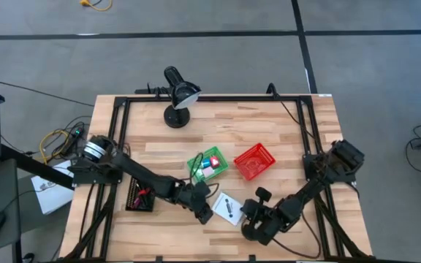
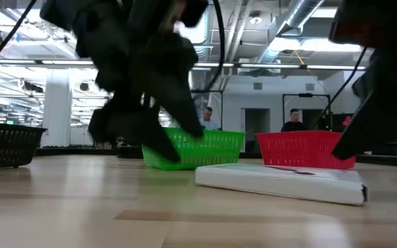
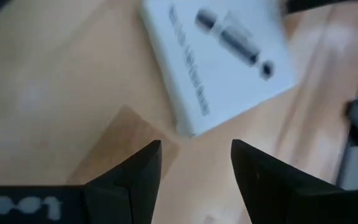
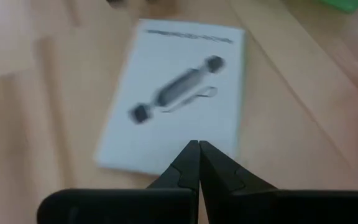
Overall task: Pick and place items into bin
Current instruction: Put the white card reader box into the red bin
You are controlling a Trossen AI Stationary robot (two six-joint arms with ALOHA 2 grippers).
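Observation:
A flat white box with a black mark lies on the wooden table between my two grippers; it also shows in the low view. My left gripper is open, its fingers just short of one corner of the box. My right gripper is shut and points at the box's nearest edge. The green bin holds a blue cube and a red block. The black bin holds red-and-black things. My right gripper has its shut fingertips at the edge of the white box that faces it, coming in low along the table. Whether they touch the box, I cannot tell.
A red bin sits beside the green one, toward the table's right. A black lamp stands at the far edge. A black frame runs round the table. Bare wood lies along the near edge. People stand in the room behind.

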